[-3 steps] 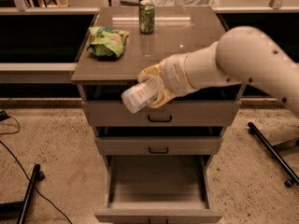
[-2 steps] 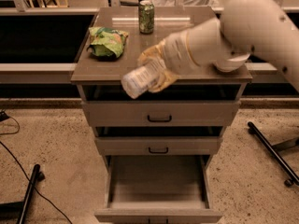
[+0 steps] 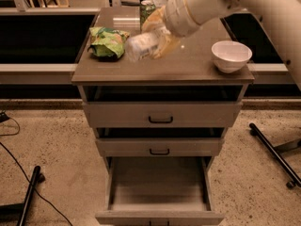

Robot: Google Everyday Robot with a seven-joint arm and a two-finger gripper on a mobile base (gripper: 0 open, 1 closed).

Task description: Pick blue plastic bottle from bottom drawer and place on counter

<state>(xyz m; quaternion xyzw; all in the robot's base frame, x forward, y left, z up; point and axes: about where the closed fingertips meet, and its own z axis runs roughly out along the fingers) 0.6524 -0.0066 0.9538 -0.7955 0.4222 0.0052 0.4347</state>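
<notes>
The blue plastic bottle (image 3: 141, 45) is a clear greyish bottle lying sideways in my gripper (image 3: 157, 37), base pointing left. The gripper is shut on it and holds it just above the middle of the counter (image 3: 188, 65), between the green bag and the white bowl. My pale arm comes in from the upper right. The bottom drawer (image 3: 159, 188) stands pulled open below and looks empty.
A crumpled green snack bag (image 3: 108, 42) lies at the counter's left. A green soda can (image 3: 146, 8) stands at the back, partly behind the gripper. A white bowl (image 3: 230, 55) sits at the right edge. The two upper drawers (image 3: 161, 115) are shut. Black stand legs lie on the floor either side.
The gripper has lifted the bottle up and back, from in front of the top drawer to over the counter's middle. The arm has moved up; the bowl now shows.
</notes>
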